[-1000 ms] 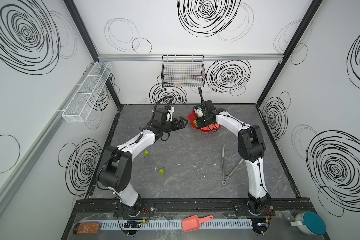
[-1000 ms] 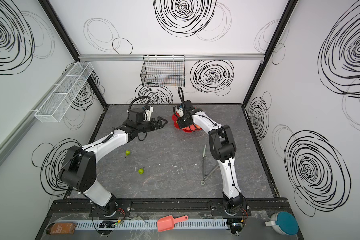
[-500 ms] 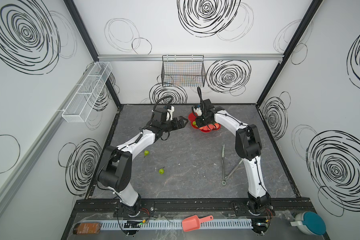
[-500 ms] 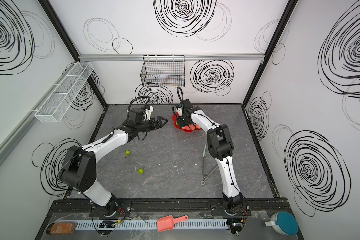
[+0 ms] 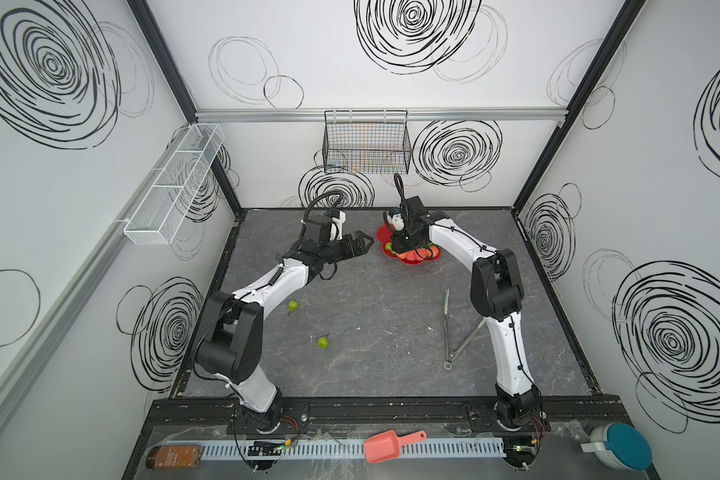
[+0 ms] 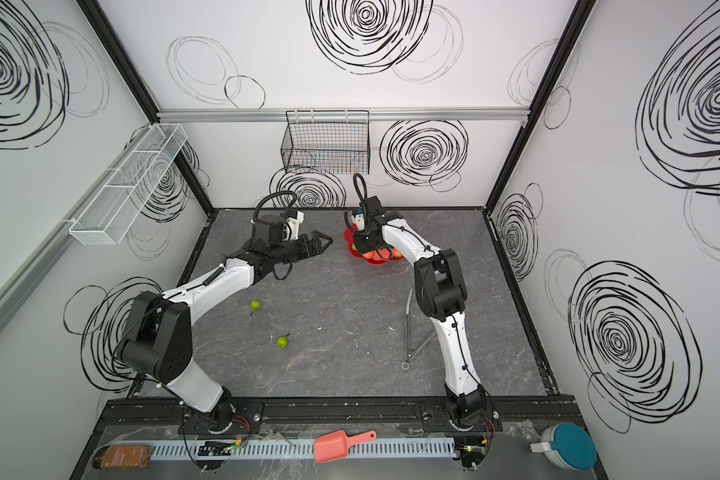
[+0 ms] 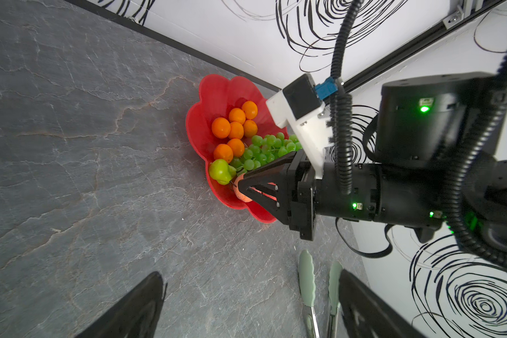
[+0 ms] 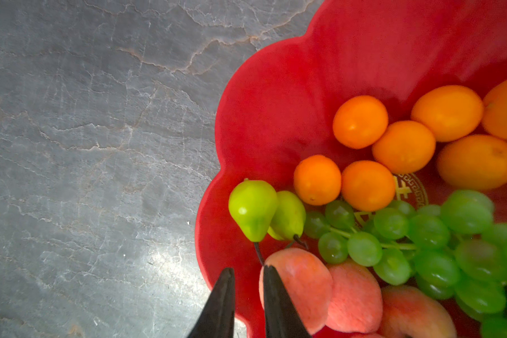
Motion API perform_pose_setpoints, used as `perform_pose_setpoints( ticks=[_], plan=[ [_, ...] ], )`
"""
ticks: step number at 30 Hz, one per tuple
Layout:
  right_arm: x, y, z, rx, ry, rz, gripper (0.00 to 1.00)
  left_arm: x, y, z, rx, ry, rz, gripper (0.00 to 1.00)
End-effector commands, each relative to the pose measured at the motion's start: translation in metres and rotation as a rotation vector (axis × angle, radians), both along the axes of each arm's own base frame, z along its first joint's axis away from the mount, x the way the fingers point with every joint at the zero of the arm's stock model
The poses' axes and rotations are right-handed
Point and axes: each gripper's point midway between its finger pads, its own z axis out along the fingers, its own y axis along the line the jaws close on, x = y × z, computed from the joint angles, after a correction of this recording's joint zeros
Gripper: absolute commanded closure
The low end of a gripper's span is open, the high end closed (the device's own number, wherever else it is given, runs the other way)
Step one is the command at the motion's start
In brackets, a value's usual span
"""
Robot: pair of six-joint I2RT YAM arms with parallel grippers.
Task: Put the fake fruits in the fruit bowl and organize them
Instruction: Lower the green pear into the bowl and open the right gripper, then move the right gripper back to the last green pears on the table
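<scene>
The middle of the bench (image 5: pixel 371 324) is bare and wide. One pear (image 5: pixel 293 306) and a second pear (image 5: pixel 323 342) lie near the left arm. Tongs (image 5: pixel 447 328) lie near the right arm. The right end effector (image 8: pixel 248 270) hangs over the fruit bowl (image 7: pixel 217 96), in the way there.

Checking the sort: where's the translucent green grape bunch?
Right wrist view: the grapes lie in the glossy red flower-shaped bowl, far centre, between round oranges and pink peaches.

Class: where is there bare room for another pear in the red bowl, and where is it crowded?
Free: the bowl's bare petals between the oranges and its rim. Crowded: pears, grapes and peaches lie packed together beside the right gripper.
</scene>
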Motion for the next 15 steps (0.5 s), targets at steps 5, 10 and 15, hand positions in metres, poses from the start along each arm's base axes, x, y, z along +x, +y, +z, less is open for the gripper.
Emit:
perform_pose_setpoints(
  ticks=[5,10,15],
  plan=[
    [-0.021,0.006,0.071,0.03,-0.17,0.017,0.72,-0.024,0.007,0.024,0.058,-0.047,-0.001,0.04],
    [-0.053,0.0,0.086,0.068,-0.223,0.012,0.67,-0.051,0.024,0.03,0.101,-0.045,0.022,0.04],
    [-0.091,0.0,0.095,0.133,-0.269,0.034,0.62,-0.082,0.038,0.028,0.113,-0.036,0.041,0.04]
  ],
)
